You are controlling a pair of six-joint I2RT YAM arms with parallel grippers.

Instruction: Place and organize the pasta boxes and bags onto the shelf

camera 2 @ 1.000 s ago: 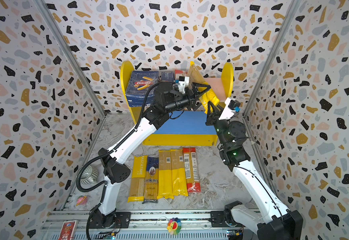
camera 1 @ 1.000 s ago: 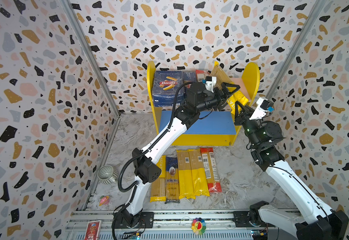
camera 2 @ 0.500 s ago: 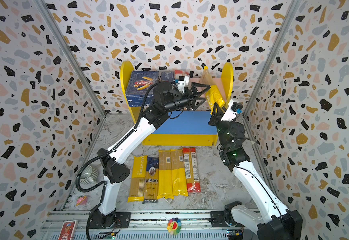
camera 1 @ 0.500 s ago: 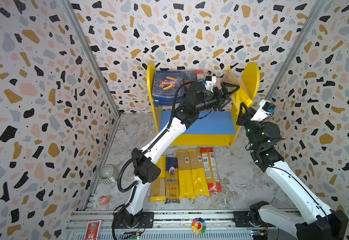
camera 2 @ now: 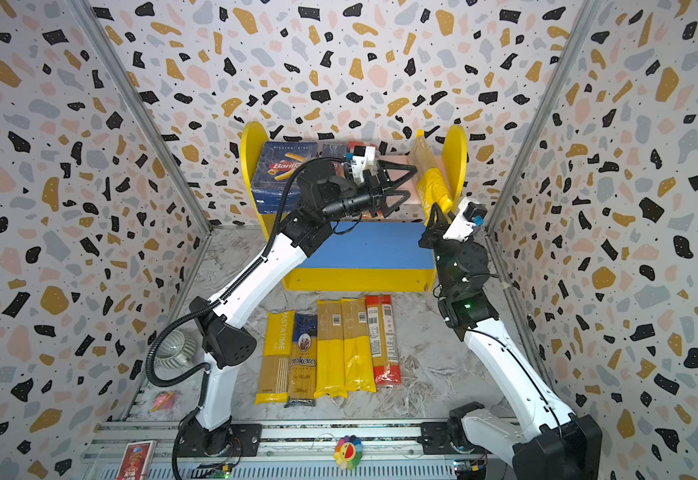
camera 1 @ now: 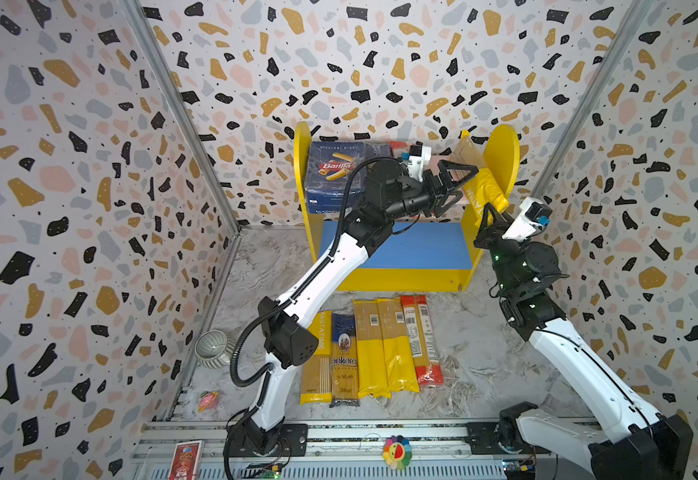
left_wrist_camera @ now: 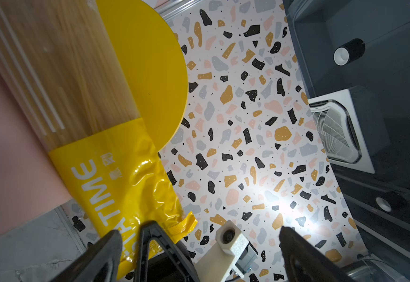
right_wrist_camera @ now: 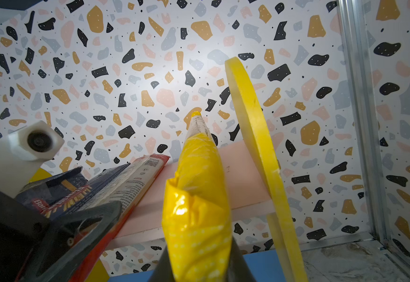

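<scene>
The right gripper (camera 1: 490,210) is closed on the lower yellow end of the PASTATIME spaghetti bag (camera 1: 481,189), so it can steer the long packet from below. The bag rises steeply over the front edge of the pink upper board (right_wrist_camera: 245,171) of the shelf (camera 1: 401,249), close to the right side panel (camera 1: 503,160). The left gripper (camera 1: 469,181) has its jaws fully apart and holds nothing. It is just beside the bag, I think as a guide. Compared with one second ago, the bag's top end has swung from the middle toward that panel.
</scene>
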